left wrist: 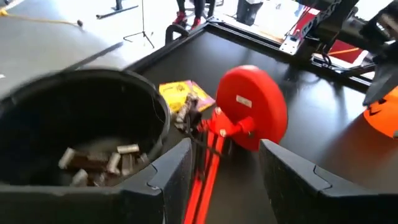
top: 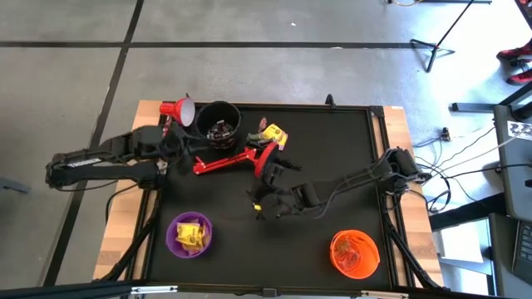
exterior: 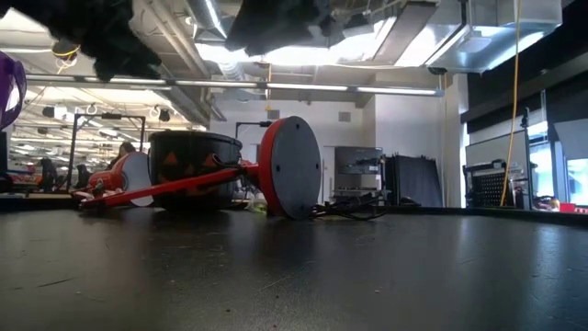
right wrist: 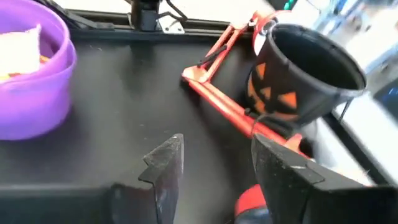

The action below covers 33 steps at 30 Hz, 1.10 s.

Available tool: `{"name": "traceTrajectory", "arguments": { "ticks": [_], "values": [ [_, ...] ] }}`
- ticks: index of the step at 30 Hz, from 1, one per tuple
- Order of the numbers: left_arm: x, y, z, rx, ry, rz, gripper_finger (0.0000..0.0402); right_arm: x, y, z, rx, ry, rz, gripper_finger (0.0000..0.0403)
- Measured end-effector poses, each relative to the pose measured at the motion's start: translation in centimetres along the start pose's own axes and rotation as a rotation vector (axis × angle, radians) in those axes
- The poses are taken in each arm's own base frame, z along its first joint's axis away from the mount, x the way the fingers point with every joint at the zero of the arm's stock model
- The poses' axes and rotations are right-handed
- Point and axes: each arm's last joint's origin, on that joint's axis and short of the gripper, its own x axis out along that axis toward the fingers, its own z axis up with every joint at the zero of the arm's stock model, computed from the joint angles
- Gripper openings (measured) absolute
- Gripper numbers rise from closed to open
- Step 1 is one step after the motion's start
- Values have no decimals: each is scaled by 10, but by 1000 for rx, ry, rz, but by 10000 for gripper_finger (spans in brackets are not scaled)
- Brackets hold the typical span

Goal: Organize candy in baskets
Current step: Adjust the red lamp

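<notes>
Left gripper (left wrist: 224,177), fingers wide and empty beside black bucket (top: 219,123); right gripper (right wrist: 214,165) likewise; toppled lamp (top: 249,156) risks snagging either arm.

Two dark jointed arms, each end effector with angular black fingers (left wrist: 177,171).

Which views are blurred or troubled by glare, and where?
Low view: bright ceiling lights glare, leaving the arms overhead as dark silhouettes. Left wrist view: the round black plastic bucket has a smeared rim. Right wrist view: the purple plastic bucket looks soft. High view: glare washes out the floor at the right.
</notes>
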Motion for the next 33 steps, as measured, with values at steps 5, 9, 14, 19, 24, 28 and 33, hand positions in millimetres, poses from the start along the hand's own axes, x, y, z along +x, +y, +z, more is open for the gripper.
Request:
{"name": "traceTrajectory", "arguments": {
  "ticks": [5,9,14,19,24,28,33],
  "values": [
    [12,3,-33,-50,79,-9,175,17,-3,2,-103,-45,-5,186],
    [21,-4,-38,-44,101,-74,167,24,-9,3,-89,-48,-21,186],
    [34,-13,-48,11,209,-53,158,31,-20,3,-132,-35,-40,186],
    [51,-24,-63,87,342,16,152,35,-26,4,-125,-31,-68,186],
    [66,-29,-79,175,449,137,152,34,-26,4,-124,-33,-85,186],
    [75,-31,-88,219,511,175,152,34,-26,4,-125,-33,-84,186],
    [80,-32,-93,236,553,176,173,34,-25,4,-119,-34,-68,186]
  ]
}}
